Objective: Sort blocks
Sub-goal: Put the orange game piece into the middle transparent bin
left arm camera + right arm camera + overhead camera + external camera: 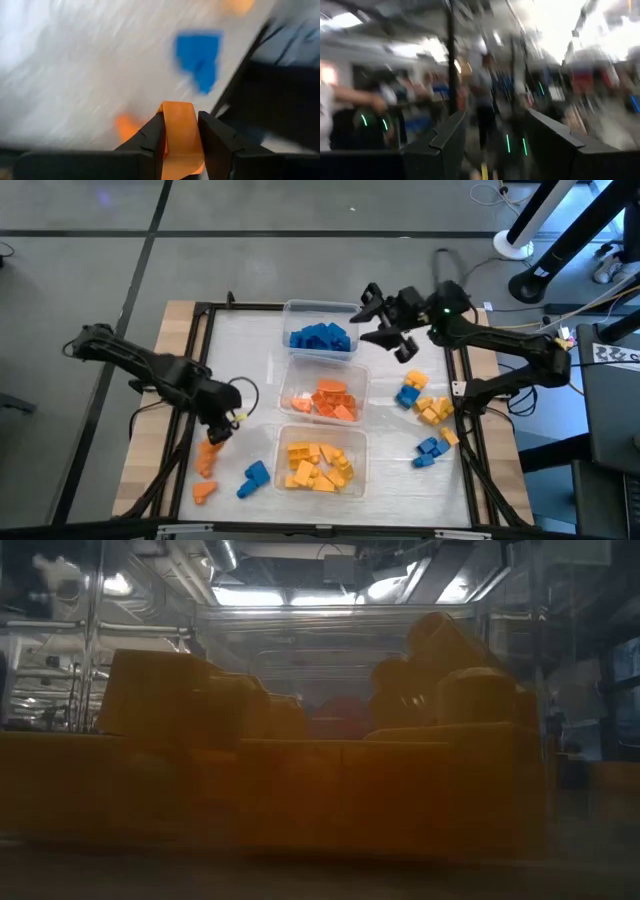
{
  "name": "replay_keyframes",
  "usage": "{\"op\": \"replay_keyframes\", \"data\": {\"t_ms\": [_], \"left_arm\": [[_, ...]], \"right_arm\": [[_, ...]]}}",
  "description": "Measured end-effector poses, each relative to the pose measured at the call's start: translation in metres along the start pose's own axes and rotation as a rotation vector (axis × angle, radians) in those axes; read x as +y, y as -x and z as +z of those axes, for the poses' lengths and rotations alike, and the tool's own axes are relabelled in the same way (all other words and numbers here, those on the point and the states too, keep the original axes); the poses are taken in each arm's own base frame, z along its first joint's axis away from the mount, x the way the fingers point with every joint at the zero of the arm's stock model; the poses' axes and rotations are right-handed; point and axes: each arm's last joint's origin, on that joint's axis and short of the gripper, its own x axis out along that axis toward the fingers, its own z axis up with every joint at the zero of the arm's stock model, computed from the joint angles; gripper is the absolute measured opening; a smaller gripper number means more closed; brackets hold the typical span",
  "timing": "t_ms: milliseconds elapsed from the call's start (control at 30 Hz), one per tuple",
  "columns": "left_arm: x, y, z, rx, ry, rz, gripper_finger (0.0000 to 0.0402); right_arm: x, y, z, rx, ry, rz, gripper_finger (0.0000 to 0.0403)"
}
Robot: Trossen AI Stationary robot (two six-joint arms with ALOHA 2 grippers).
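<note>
On the white mat you have three clear tubs (358, 311), one each of blue, orange and yellow chunky plastic blocks (319, 337). Your left gripper (181, 134) clenches an orange block (180, 127) near the front-left loose pieces. Your right gripper (385, 328) hovers empty, jaws parted, beside the blue tub.

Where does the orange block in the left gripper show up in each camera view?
High view: orange block under the left gripper, lower left of the table.
Left wrist view: bottom centre, pinched between the fingers.
Low view: not identifiable; yellow blocks fill it.
Right wrist view: not in it.
Shared landmark: the loose blue block nearby.
</note>
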Motion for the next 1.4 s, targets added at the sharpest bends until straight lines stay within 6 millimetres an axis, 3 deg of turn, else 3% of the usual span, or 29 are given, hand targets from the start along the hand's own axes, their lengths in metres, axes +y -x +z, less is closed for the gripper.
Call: {"op": "replay_keyframes", "data": {"t_ms": [267, 433, 567, 733, 900, 1100, 1400], "left_arm": [[-0.021, 0.036, 0.033, -0.491, -0.011, -0.305, 0.0085], [-0.035, 0.058, 0.062, -0.814, -0.124, -0.467, 0.0085], [-0.033, 0.062, 0.088, -1.02, -0.138, -0.408, 0.0085], [-0.025, 0.044, 0.123, -1.082, -0.136, -0.294, 0.0085], [-0.025, 0.026, 0.148, -1.12, -0.226, -0.235, 0.0098], [-0.018, 0.011, 0.165, -1.114, -0.27, -0.154, 0.0152], [-0.018, 0.014, 0.166, -1.13, -0.269, -0.161, 0.0214]], "right_arm": [[0.011, 0.031, -0.036, 0.526, -0.185, -0.342, 0.0199], [0.034, 0.058, -0.034, 0.732, -0.276, -0.491, 0.0199], [0.055, 0.081, -0.029, 0.874, -0.339, -0.615, 0.0199], [0.085, 0.103, -0.032, 1.088, -0.451, -0.799, 0.0199], [0.105, 0.11, -0.041, 1.275, -0.483, -0.939, 0.0199], [0.106, 0.111, -0.055, 1.499, -0.353, -1.087, 0.0199], [0.087, 0.097, -0.096, 1.849, -0.313, -0.982, 0.0199]]}}
